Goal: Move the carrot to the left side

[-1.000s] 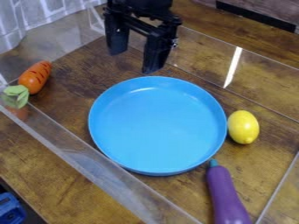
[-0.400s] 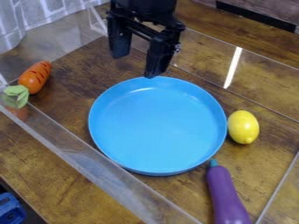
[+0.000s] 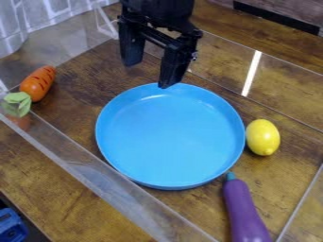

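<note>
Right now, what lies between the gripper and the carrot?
In the camera view, only bare wooden tabletop lies between the gripper and the carrot. The blue plate sits below that stretch.

My pincer (image 3: 153, 59) is matte black all over, a boxy block at the top with two long flat fingers (image 3: 171, 68) hanging from it. The fingers are plain slabs, squared at the tips, unmarked.

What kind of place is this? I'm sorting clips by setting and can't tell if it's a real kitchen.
Probably a lab tabletop, not a kitchen: a wooden table fenced by clear plastic walls, a black gripper overhead, and toy food such as the carrot, lemon and eggplant around a blue plate.
</note>
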Tool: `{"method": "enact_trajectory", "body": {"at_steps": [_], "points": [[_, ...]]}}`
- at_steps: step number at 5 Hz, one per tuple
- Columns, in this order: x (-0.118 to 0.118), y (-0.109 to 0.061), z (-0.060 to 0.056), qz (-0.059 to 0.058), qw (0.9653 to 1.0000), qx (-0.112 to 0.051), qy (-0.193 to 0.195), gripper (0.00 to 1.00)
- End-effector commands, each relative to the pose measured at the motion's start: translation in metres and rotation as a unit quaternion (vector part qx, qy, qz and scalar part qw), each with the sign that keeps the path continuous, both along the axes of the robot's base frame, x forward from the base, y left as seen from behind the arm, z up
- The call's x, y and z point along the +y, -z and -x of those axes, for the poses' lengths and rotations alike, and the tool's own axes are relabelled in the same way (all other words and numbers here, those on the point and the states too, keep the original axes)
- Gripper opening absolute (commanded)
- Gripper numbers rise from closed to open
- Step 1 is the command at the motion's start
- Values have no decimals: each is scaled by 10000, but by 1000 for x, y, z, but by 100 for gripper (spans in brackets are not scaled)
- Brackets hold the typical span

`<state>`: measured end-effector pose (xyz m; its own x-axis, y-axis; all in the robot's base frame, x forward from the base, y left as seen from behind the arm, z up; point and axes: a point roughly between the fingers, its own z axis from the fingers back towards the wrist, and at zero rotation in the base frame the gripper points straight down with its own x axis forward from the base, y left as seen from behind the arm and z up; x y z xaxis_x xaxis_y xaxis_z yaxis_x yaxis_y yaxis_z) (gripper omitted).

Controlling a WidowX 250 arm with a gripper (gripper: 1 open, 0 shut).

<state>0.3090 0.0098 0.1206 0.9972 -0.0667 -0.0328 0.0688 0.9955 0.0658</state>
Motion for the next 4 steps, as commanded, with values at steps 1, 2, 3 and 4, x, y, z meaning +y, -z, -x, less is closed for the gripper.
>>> {"method": "enact_trajectory", "body": {"at_steps": [1, 2, 3, 4], "points": [[6, -15, -4, -39, 9997, -244, -73, 100], [10, -17, -5, -58, 9995, -281, -138, 100], [13, -19, -6, -65, 9992, -327, -205, 100], [11, -19, -8, -53, 9990, -404, -195, 100]]}}
